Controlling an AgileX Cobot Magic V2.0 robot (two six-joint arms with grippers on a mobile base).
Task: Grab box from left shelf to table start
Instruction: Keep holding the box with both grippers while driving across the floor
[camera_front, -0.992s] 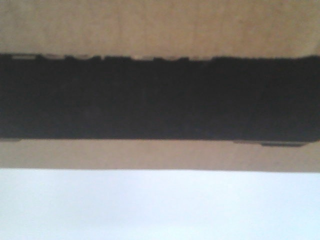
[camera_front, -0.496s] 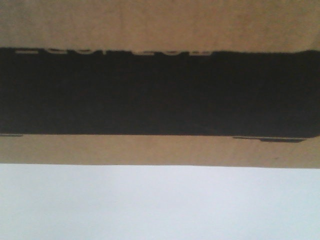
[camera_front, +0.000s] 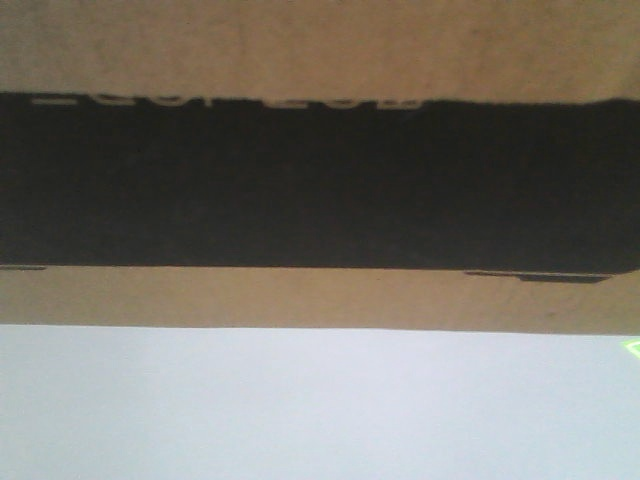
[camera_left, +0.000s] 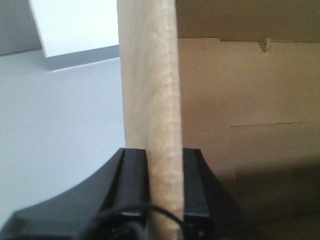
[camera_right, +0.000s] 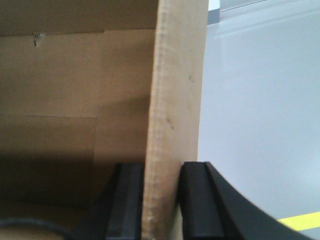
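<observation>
Front camera is basically all box (camera_front: 320, 50). The brown cardboard fills the frame from 9 to 3 o'clock and everything above. Its black printed panel (camera_front: 320, 185) runs as a wide band straight across the middle. There are some pale letter bits along the panel's top edge toward 11 o'clock, but they're too blurry and cut off to read. Below the box, at 6 o'clock, is the pale floor. The box's bottom edge meets the floor in a straight line, and I honestly can't tell if it's resting on it or hanging just above.

In the left wrist cam, the left fingers (camera_left: 135, 175) are closed down to a narrow gap, pinching an upright cardboard wall (camera_left: 150, 75) of the box. One black finger sits on each face of the wall. The inside of the box is off toward 3 o'clock, and a pale grey surface is toward 9 o'clock.

The right wrist cam shows the same thing mirrored. The right fingers (camera_right: 195, 200) are clamped on either side of another upright wall (camera_right: 177, 100). Here the box interior is at 9 o'clock and the grey surface at 3 o'clock. A yellow stripe (camera_right: 300, 220) shows down at 4 o'clock.
</observation>
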